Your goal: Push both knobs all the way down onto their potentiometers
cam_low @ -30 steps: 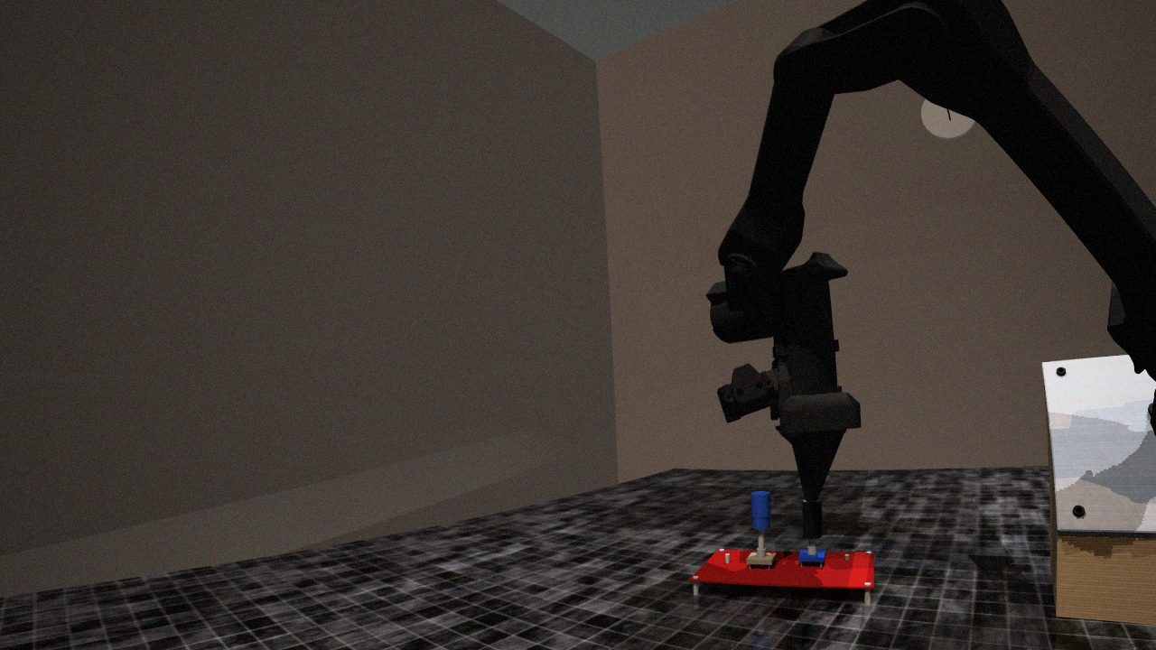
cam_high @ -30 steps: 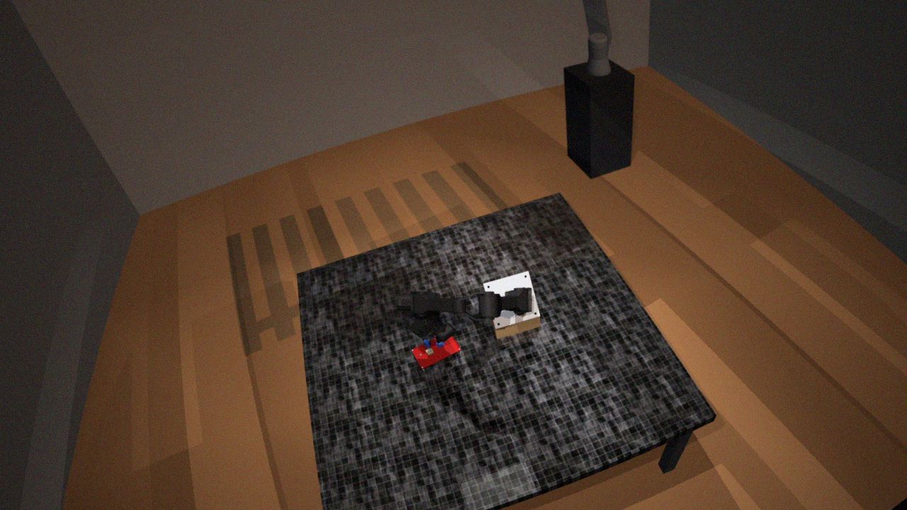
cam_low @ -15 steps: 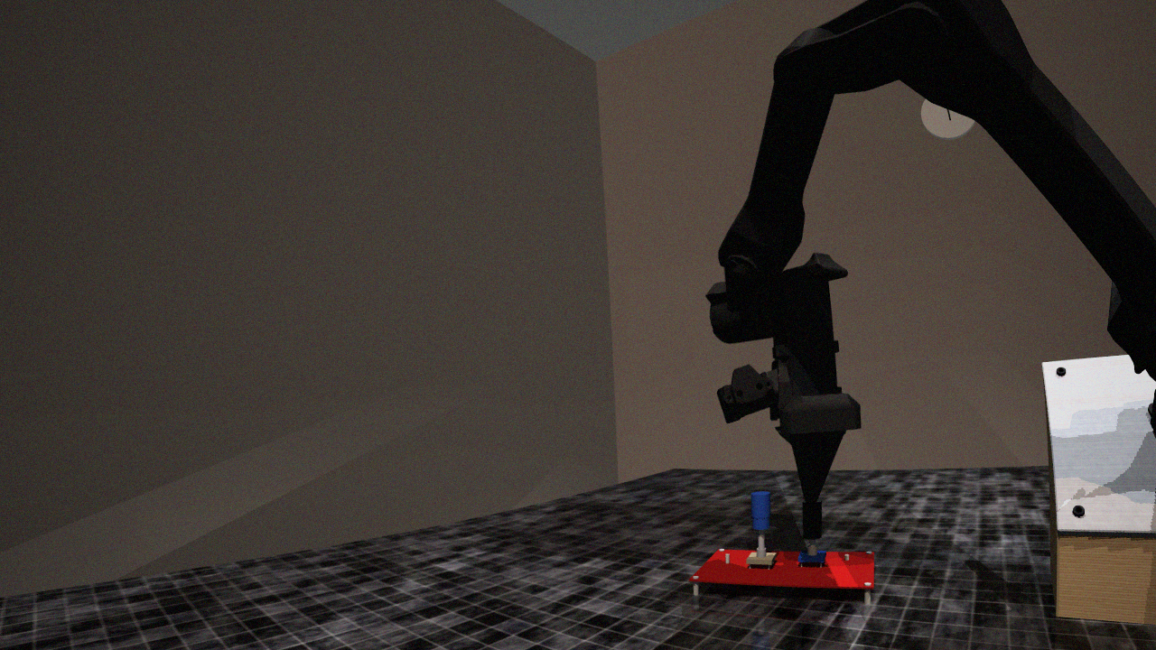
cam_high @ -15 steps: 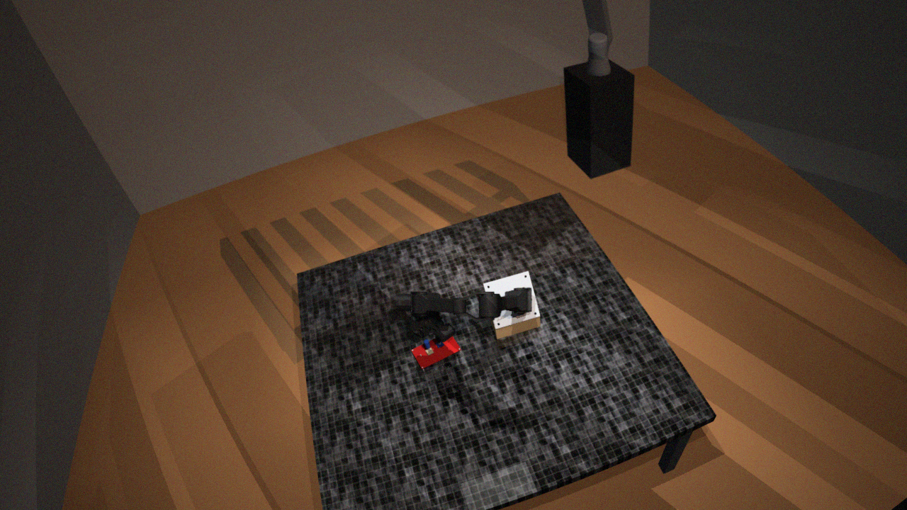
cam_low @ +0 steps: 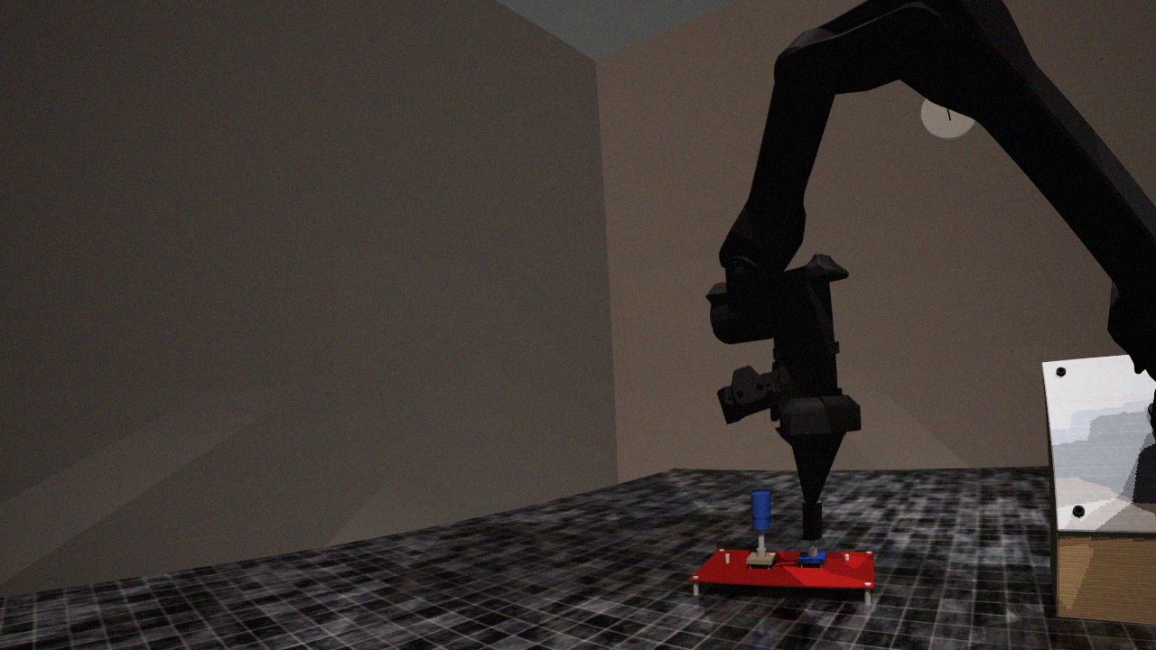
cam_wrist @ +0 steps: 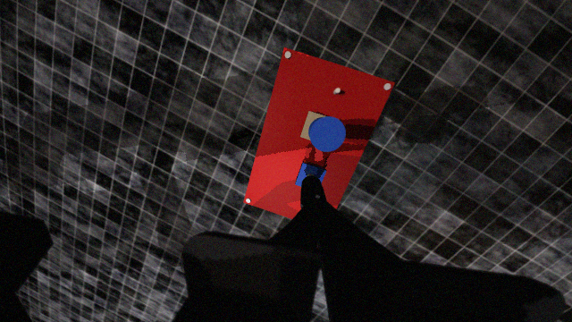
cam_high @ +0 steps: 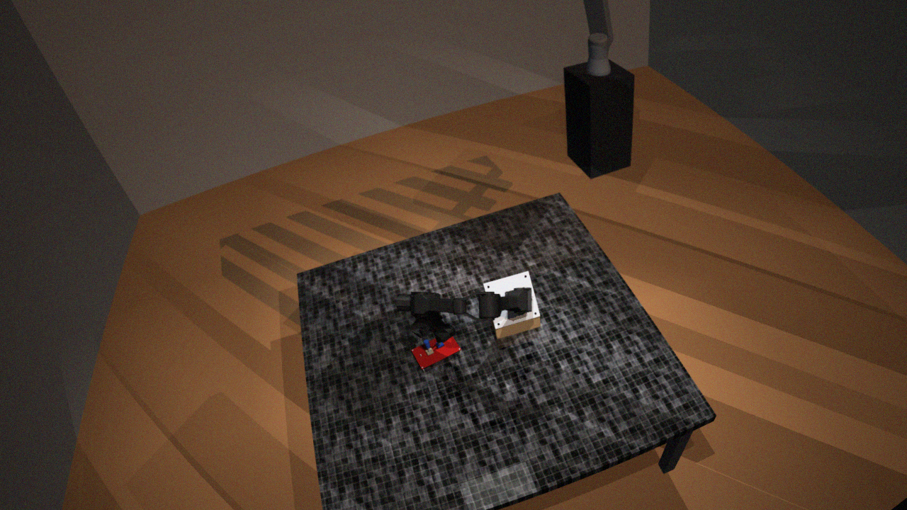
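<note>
Step in hand: I judge I am pressing the first knob, the black knob (cam_low: 811, 517), down its shaft; the gripper (cam_low: 811, 495) bears on its top from straight above.
Gripper state: fingers pressed together into one point, pinching nothing; I am using the tip as a pusher.
Black knob: upright on the blue potentiometer (cam_low: 811, 557); a short piece of pale shaft shows under it in the exterior view, so I take it as not yet seated.
Blue knob (cam_low: 760, 510): upright on the tan potentiometer (cam_low: 760, 559), riding high with more bare shaft below; untouched, by my reading.
Circuit board (cam_high: 436, 352): red, on short pale legs, lying toward the left edge of the surface (cam_high: 570, 406), about midway between its near and far edges, a short way from the white-topped arm mount (cam_high: 514, 304).
Board axis: in the wrist view the long side runs away from the gripper, tilted slightly to the right; the two knobs line up along it, black nearer, blue farther.
Knob axes: both vertical, so the push must be straight down.
Next move: keep the descent vertical and gentle until the black knob meets its potentiometer, then lift clear and shift along the board's long axis to above the blue knob.
Risk: any sideways load could lever a potentiometer off the board.
</note>
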You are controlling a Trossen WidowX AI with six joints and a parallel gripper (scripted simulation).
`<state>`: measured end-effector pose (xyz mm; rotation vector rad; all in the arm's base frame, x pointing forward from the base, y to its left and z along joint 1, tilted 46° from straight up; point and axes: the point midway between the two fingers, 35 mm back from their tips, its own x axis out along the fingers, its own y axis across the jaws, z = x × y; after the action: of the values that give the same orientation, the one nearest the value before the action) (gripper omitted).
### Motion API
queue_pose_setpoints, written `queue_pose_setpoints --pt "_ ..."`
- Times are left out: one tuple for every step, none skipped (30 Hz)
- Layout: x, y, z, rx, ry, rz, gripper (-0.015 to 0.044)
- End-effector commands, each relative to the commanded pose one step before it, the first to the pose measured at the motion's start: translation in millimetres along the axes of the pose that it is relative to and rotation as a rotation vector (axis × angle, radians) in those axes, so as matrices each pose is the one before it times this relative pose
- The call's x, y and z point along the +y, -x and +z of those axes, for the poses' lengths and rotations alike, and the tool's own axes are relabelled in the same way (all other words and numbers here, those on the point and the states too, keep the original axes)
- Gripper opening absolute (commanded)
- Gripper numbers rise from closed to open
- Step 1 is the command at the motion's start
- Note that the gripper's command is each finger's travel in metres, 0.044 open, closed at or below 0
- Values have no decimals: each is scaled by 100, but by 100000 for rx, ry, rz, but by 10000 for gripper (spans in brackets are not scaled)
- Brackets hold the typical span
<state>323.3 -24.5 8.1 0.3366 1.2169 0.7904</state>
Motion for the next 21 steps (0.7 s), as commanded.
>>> queue_pose_setpoints --pt "139 -424 -68 235 -198 764 0" --pt "0 0 0 0 0 0 0" --pt "0 0 0 0 0 0 0" --pt "0 0 0 0 0 0 0" --pt "0 0 0 0 0 0 0" --pt "0 -24 0 -1 0 1 0" --pt "0 -39 0 -1 0 1 0" --pt "0 -57 0 -1 0 2 0" --pt "1 -81 0 -2 0 3 0" --pt "1 -77 0 -2 0 3 0" --pt "0 -27 0 -1 0 1 0" --pt "0 0 0 0 0 0 0" --pt "0 0 0 0 0 0 0" --pt "0 0 0 0 0 0 0" --pt "0 0 0 0 0 0 0" --pt "0 0 0 0 0 0 0" --pt "0 0 0 0 0 0 0" --pt "0 0 0 0 0 0 0" --pt "0 0 0 0 0 0 0" --pt "0 0 0 0 0 0 0" --pt "0 -24 0 -1 0 1 0"
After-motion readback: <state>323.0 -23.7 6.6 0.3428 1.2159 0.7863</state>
